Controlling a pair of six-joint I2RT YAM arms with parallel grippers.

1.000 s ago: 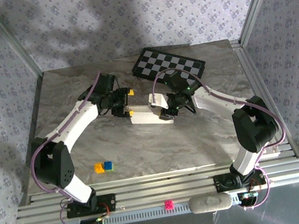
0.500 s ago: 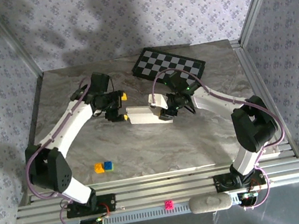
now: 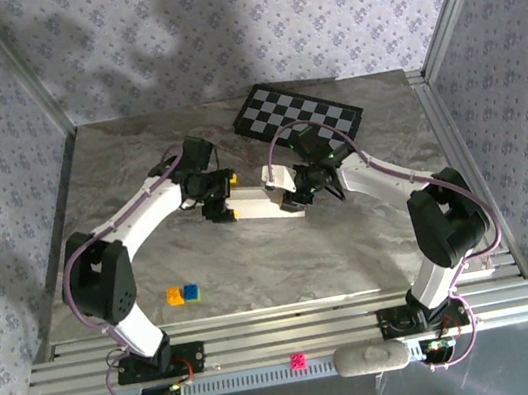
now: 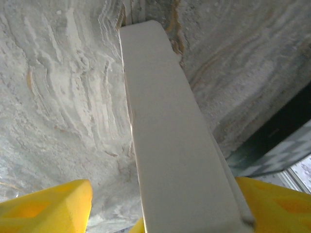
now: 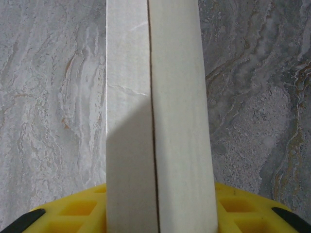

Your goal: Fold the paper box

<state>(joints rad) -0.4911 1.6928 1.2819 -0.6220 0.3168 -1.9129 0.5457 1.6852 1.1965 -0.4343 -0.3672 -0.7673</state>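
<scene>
Left fingers (image 4: 44,208) spread (right fingers (image 5: 245,206) clamped)

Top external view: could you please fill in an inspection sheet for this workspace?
Surface: grey marbled table, no spills seen.
Job's things: white paper box mid-table, between both hands.
Clutter: checkered board at the back; yellow block touching blue block front-left; small pink item on the front rail.
Hands: left hand open, straddling the box's left end; right hand closed on its right end.
Cables: purple cables loop along both arms.
Surroundings: patterned walls, aluminium frame.
</scene>
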